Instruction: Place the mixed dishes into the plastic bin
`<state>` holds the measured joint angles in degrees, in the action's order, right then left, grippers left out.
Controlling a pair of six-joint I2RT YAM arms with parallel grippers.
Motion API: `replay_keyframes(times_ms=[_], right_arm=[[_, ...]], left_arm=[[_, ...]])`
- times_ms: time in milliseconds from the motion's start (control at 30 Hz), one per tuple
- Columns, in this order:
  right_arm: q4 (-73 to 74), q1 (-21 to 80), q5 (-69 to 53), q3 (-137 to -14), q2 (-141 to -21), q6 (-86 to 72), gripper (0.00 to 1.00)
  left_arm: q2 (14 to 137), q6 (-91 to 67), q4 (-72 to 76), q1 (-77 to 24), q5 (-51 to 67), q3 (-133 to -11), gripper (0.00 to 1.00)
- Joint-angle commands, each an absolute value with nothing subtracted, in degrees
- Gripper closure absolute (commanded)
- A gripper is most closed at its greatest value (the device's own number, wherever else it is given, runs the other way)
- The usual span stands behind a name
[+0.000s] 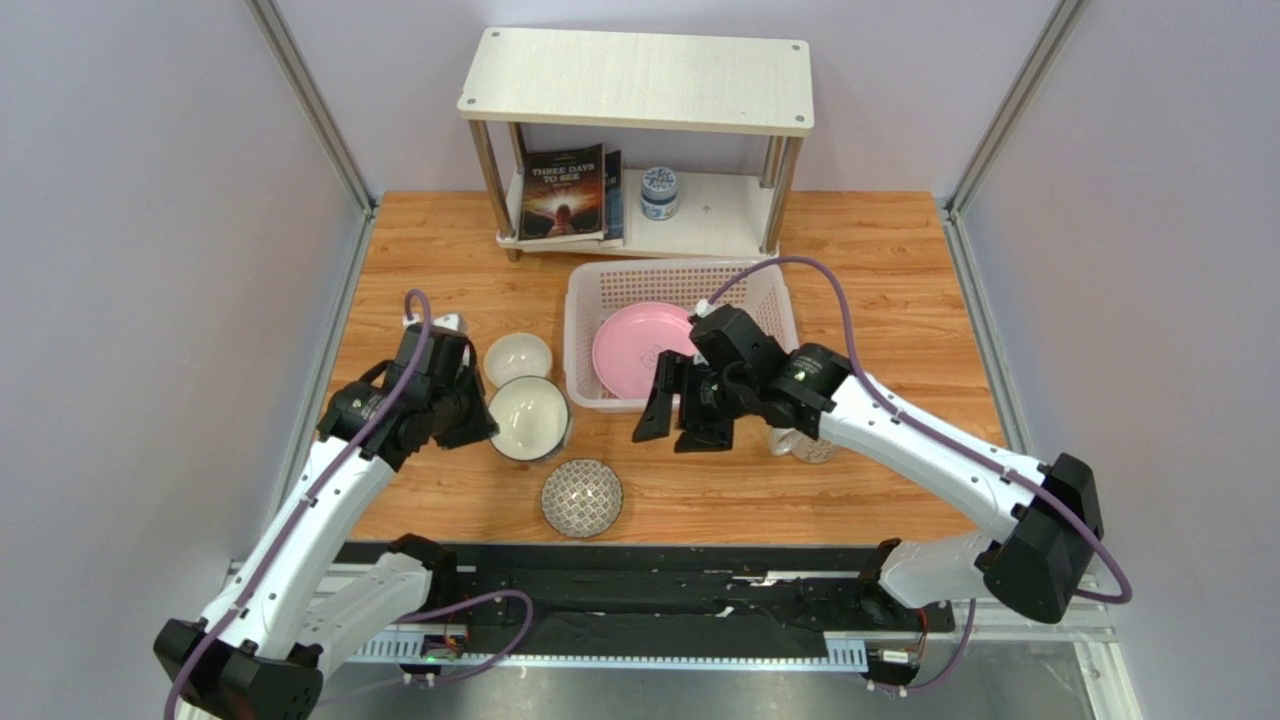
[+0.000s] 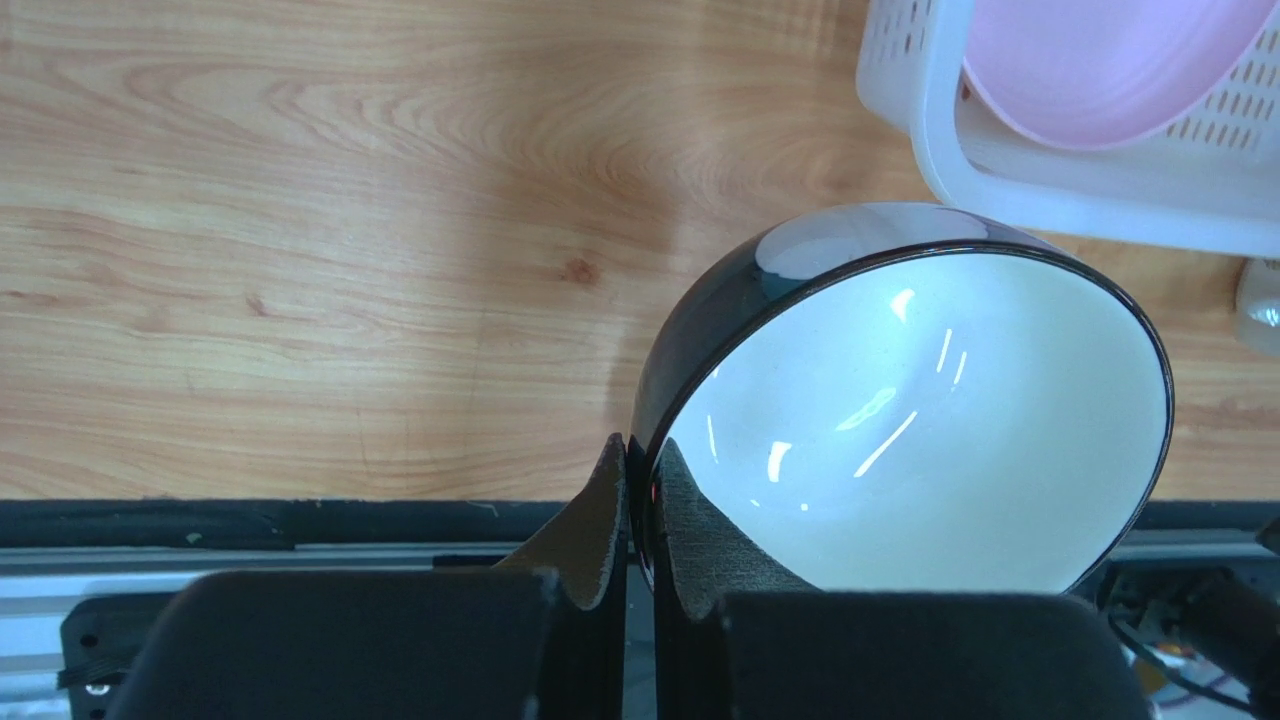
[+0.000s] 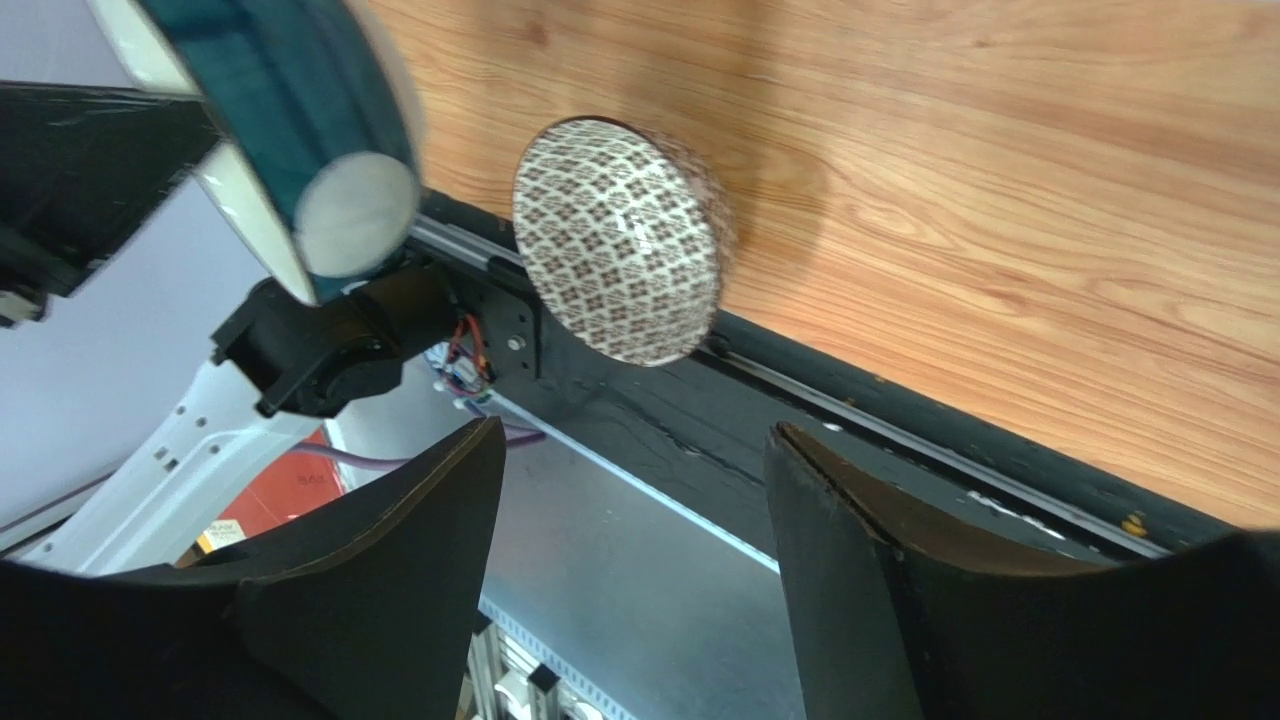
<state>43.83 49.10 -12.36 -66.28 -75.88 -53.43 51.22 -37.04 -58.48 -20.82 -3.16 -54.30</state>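
Top external view: on the lower board of the white two-tier shelf at the far edge of the table a dark book stands facing outward, and its cover reads "THREE DAYS TO SEE". Beside it on the same board is a small blue-white jar; its label is too small to read.

Just in front of the shelf sits the plastic bin, a pale lattice-walled basket. The round pink plate lies inside it toward the near side, and it is the only dish in the bin. Left of the bin a small white bowl rests upright on the table with nothing in it. Nearer the arms, the dark-patterned bowl sits alone on the wood close to the table's front rail, outside the bin.

The left gripper is pinched nearly shut on the rim of a bowl with a dark outside and a glossy white inside. The two pads clamp the wall from either side. This bowl is tilted, with its foot showing in the right wrist view, and it holds nothing. It hangs just beside the bin's near left corner.

The right gripper hovers with its jaws spread wide and nothing between them, over bare table at the bin's front wall, and the patterned bowl lies beyond its fingertips.
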Motion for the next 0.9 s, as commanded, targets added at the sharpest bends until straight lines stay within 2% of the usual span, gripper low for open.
replay_keyframes(times_ms=[0,300,533,733,867], right_arm=[[39.80,52.46,-10.55,-73.72,-79.18,-55.29,0.32],[43.40,56.77,-8.70,-84.98,-88.85,-54.32,0.32],[44.20,58.01,-9.05,-87.71,-94.12,-53.96,0.33],[45.61,58.53,-8.44,-89.12,-97.11,-53.79,0.38],[47.98,58.97,-7.38,-90.35,-98.44,-52.83,0.51]], left_arm=[[51.33,-38.93,-58.80,-20.83,3.77,-56.34,1.00],[54.05,-40.17,-57.75,-24.78,2.46,-58.27,1.00],[54.23,-40.52,-57.57,-26.10,2.55,-58.54,1.00],[54.05,-40.08,-57.74,-26.19,3.25,-58.71,1.00],[53.88,-39.38,-58.45,-26.28,2.90,-59.06,1.00]])
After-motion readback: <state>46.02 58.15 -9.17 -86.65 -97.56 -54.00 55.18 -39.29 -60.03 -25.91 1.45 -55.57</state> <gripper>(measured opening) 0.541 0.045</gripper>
